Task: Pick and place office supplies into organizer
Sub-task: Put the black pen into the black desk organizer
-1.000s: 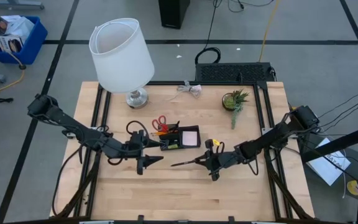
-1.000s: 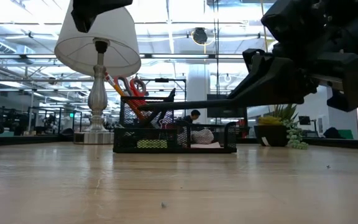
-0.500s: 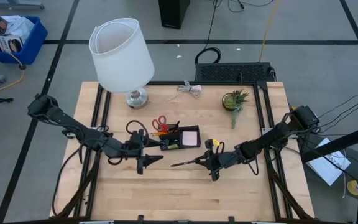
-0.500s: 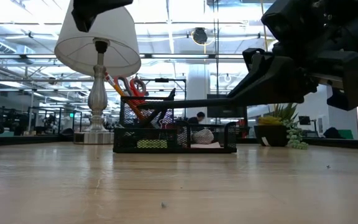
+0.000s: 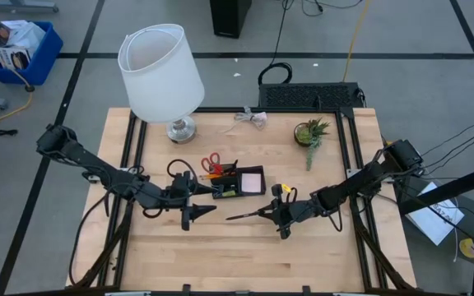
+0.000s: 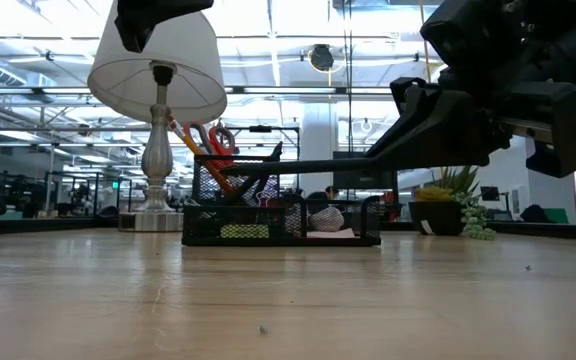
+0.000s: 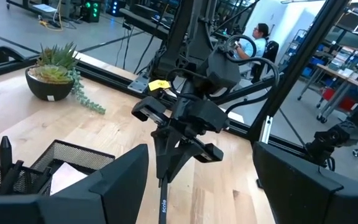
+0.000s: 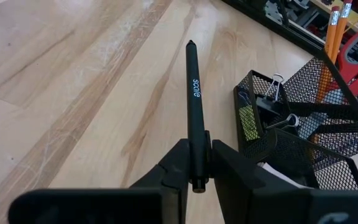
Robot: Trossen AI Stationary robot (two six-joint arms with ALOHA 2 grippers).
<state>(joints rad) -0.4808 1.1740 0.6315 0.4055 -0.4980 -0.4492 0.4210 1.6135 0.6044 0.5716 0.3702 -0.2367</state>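
Black and slim, the pen (image 8: 194, 106) sits clamped in our right gripper (image 5: 271, 213), level, tip aimed toward the left gripper (image 5: 199, 205), which hangs wide apart and empty just beside the organizer (image 5: 239, 183). Beyond the pen's tip we see the organizer already holding scissors (image 5: 211, 161), pencils (image 8: 334, 28), clips (image 8: 277, 102) and a pink pad (image 5: 253, 180).

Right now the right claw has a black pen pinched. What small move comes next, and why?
Probably swing the right claw toward the organizer and tip the pen up. The pen is held level above the table, its tip pointing toward the open left claw rather than the tray, which sits farther back. The upright section already holds scissors and pencils.
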